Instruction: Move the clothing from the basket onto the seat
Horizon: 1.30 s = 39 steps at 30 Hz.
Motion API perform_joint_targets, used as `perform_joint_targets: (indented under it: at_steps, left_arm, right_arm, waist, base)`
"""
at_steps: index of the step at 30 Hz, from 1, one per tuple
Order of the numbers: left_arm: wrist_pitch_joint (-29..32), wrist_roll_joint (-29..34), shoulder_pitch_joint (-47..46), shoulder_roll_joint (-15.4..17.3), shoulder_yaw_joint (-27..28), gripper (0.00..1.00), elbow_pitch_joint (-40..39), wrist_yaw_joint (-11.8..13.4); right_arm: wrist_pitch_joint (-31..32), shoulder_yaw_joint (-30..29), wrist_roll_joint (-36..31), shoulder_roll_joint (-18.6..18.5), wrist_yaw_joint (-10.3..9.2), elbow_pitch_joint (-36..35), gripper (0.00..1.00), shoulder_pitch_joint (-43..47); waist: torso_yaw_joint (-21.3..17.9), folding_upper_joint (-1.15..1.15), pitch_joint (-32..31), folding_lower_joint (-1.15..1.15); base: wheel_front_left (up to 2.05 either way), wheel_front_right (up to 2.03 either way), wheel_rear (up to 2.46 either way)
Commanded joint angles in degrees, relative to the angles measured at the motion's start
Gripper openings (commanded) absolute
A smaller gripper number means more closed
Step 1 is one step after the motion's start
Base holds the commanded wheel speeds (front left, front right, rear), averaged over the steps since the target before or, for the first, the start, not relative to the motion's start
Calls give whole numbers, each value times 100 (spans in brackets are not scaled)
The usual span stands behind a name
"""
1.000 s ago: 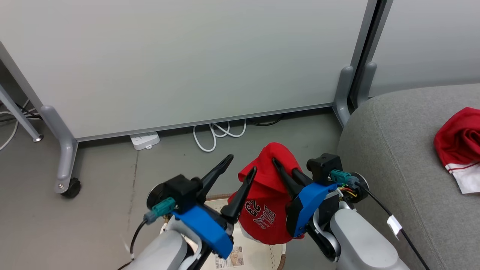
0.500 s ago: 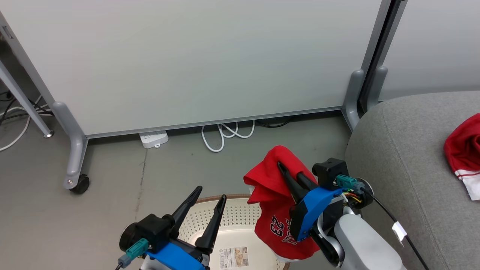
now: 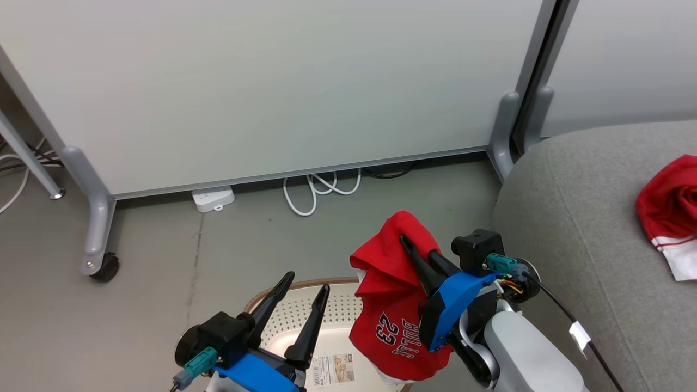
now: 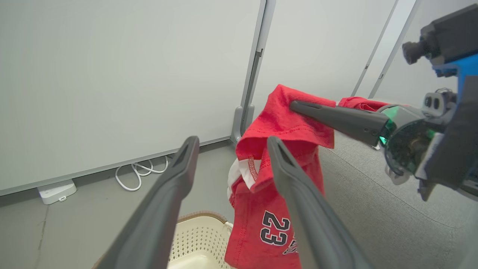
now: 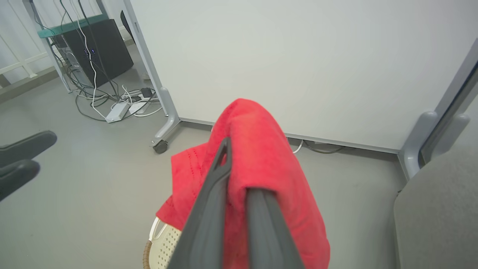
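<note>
Jaws clamped, the right gripper (image 3: 416,246) is holding the jersey (image 3: 389,321) over the basket (image 3: 343,310), the left gripper (image 3: 306,281) gaping; next, a swing onto the seat (image 3: 572,228).

Soft matt red knit cloth for the jersey (image 3: 389,294), with a smoother black-and-white print on it. Same matt red cloth, trimmed in white, for the other garment (image 3: 667,209). Coarse grey woven upholstery on the seat (image 3: 572,218). Cream perforated plastic, faintly glossy, for the basket (image 3: 340,307), under a brown woven-look rim. Smooth matt grey floor (image 3: 163,283); smooth satin partition panel (image 3: 272,81).
</note>
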Motion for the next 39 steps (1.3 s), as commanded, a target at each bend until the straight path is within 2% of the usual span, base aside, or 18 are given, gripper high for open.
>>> perform_joint_targets:
  at_steps: [1, 9, 27, 32, 39]
  left_arm:
    - [-19, 39, -71, 30, 30, 100, 3, -25]
    - [-19, 98, -197, 81, -6, 100, -26, -25]
    - [-19, 138, -319, 250, -77, 100, -15, -26]
    - [-19, 124, -352, 281, -154, 100, 6, -26]
    - [-19, 65, -473, 310, -314, 100, 50, -26]
  right_arm:
    - [-6, 12, 27, -7, -4, -49, 0, -29]
    - [-43, 27, 63, -6, -4, -60, 0, -74]
    - [-242, -55, 181, -4, -4, -3, 0, -99]
    - [-298, -135, 197, -3, -4, 46, 0, -19]
    - [-357, -260, 152, -1, -4, 38, 0, 45]
  waist:
    - [-118, 0, 43, 0]
    - [-842, 0, 219, 0]
    - [-2883, 0, 475, 0]
    - [-3180, 0, 531, 0]
    - [-3214, 0, 610, 0]
  base:
    - [0, 0, 0]
    - [0, 0, 0]
    - [0, 0, 0]
    - [0, 0, 0]
    - [0, 0, 0]
